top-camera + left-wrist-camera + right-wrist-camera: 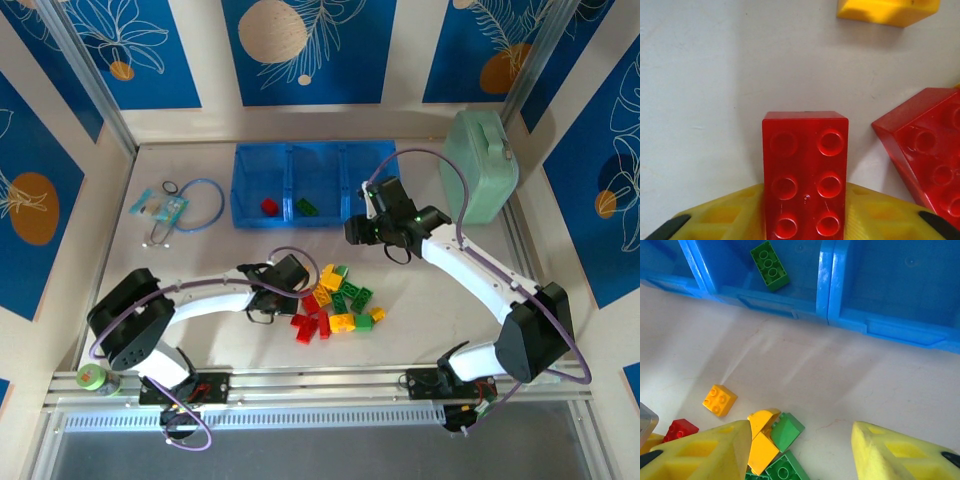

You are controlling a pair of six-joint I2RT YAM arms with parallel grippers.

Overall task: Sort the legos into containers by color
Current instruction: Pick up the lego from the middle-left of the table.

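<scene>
The containers are three compartments of a blue tray [240,190] at the back of the table. A red lego [270,206] lies in the left compartment and a green one [306,207] [769,264] in the middle. A pile of red, green and yellow legos [335,300] sits in front of the tray. At the pile's left edge my left gripper [297,290] [805,200] is closing on a red six-stud lego [805,150], its yellow fingers [715,217] at both long sides. Another red lego [925,150] lies just right of it. My right gripper [362,232] [800,435] is open over bare table near the tray's front wall.
A pale mint-green case [478,165] stands at the back right. A blue cable loop [200,205] and a small packet [160,207] lie left of the tray. A green tape roll [92,378] sits by the left arm's base.
</scene>
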